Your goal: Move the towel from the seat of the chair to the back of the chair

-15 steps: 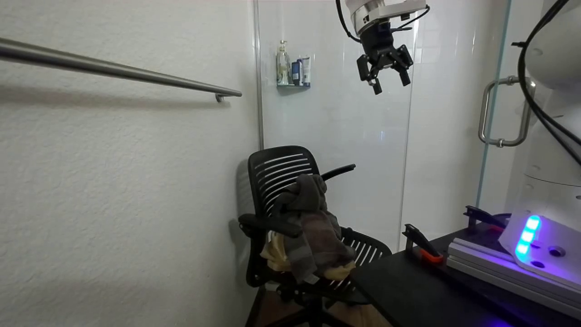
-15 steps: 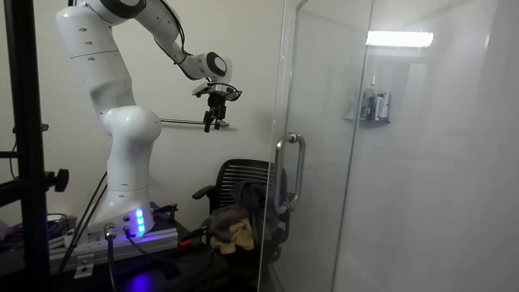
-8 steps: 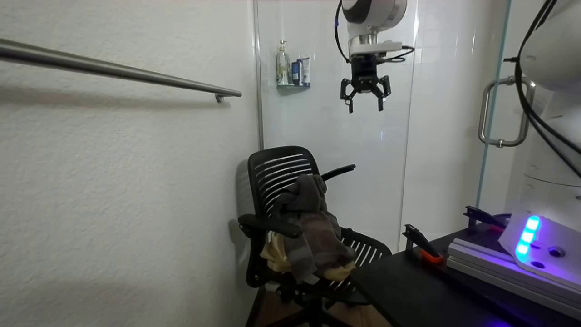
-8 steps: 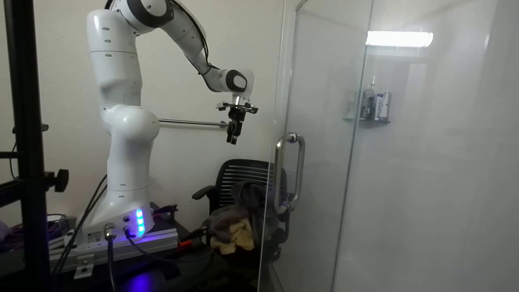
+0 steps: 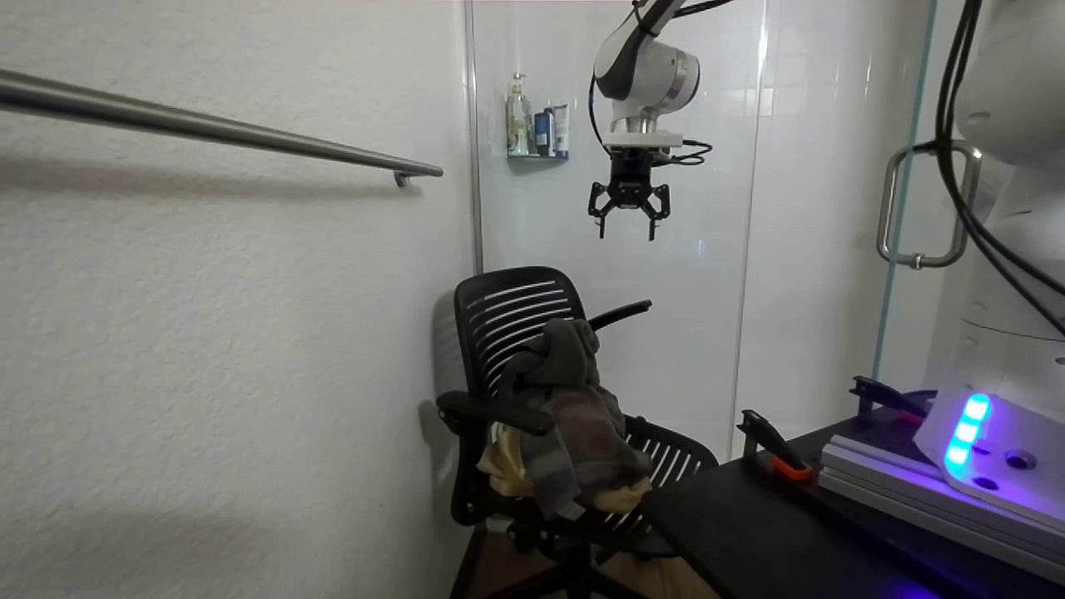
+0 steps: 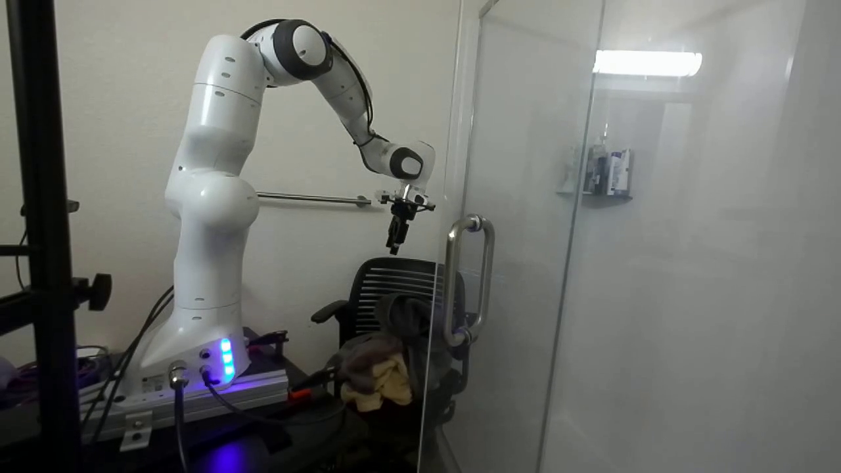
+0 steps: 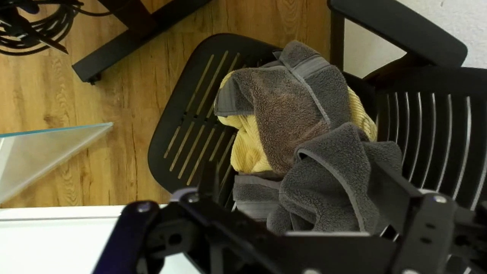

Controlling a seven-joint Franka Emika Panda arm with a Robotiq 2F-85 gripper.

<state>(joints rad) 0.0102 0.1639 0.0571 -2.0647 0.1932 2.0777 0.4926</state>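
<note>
Above the chair [image 5: 499, 413], in an exterior view, the gripper [image 5: 626, 234] is held pointing down, its jaws parted and nothing gripped. The towel [image 5: 582, 428] is bunched on the seat [image 5: 701, 459], below the gripper and a little to the left, well apart from it. Its long axis is sloped steeply, from a grey crest seen against the back [image 5: 532, 277] down to the seat; whether the back is touched cannot be told.

In an exterior view, where part of the towel is seen through the glass door [image 6: 519, 315], the crest is placed almost straight below the gripper, slightly to the right, so height is judged the main gap to be closed.

In the wrist view, the crest is framed between the fingers [image 7: 395, 188]: the left one is seen over the slatted seat, the right one over the towel's right edge, on the side of the back. A yellow cloth [image 7: 249, 150] is seen under the towel and might be pinched with it. A near-vertical descent is judged to be called for, then a lift carried right in this view.
</note>
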